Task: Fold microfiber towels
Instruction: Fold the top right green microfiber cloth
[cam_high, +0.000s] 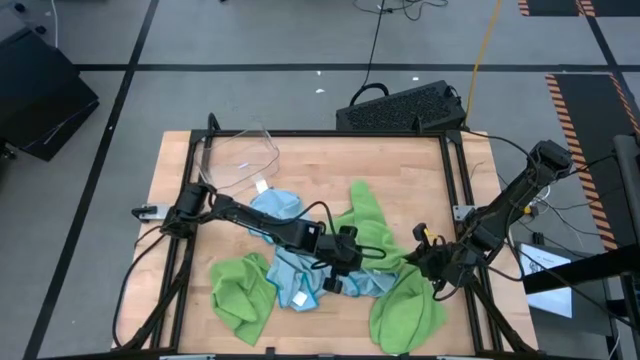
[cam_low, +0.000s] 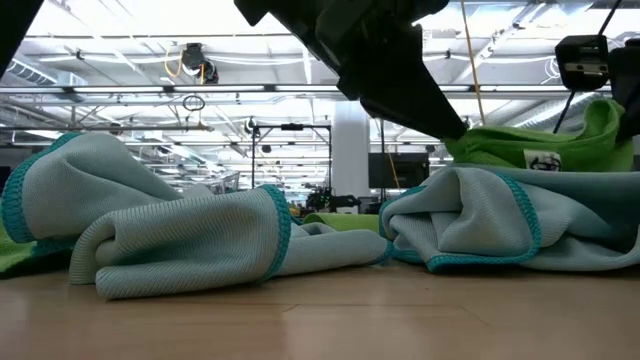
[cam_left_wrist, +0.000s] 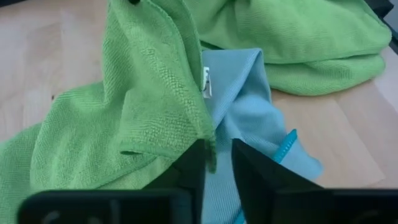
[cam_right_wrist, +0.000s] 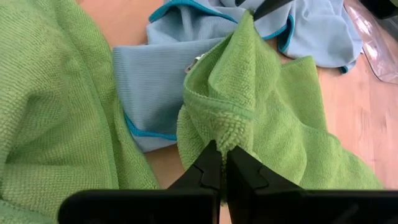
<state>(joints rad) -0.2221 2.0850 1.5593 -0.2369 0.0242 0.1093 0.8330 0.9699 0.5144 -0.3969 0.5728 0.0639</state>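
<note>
A lime green towel (cam_high: 368, 222) lies crumpled at mid-table, running between my two grippers. My left gripper (cam_high: 358, 258) reaches in from the table's left. In the left wrist view its fingers (cam_left_wrist: 217, 163) stand a little apart around that towel's edge. My right gripper (cam_high: 420, 260) comes from the table's right and is shut on the same towel's near end (cam_right_wrist: 225, 163). Light blue towels (cam_high: 300, 278) (cam_high: 275, 205) lie under and beside it, one with a white tag (cam_left_wrist: 206, 82). Two more green towels (cam_high: 240, 290) (cam_high: 405, 312) rest near the front edge. My left gripper slants down from the table's left. The green towel's hemmed edge (cam_left_wrist: 210, 140) hangs in the narrow gap, against the inner side of one finger (cam_left_wrist: 191, 171). Blue cloth shows through the rest of the gap, so whether the other finger touches the towel I cannot tell. My right gripper pinches a bunched, folded-over corner of the green towel (cam_right_wrist: 227, 142) between its two fingers, in several layers. The fingers slant down from the table's right. From the hold the cloth runs as a ridge toward my left gripper, and its skirts lie on the table and on a blue towel.
A clear plastic bin (cam_high: 240, 155) stands at the far left of the table. A black keyboard-like case (cam_high: 400, 108) sits beyond the far edge. Bare wood (cam_high: 420, 170) shows at the far right and along the left side.
</note>
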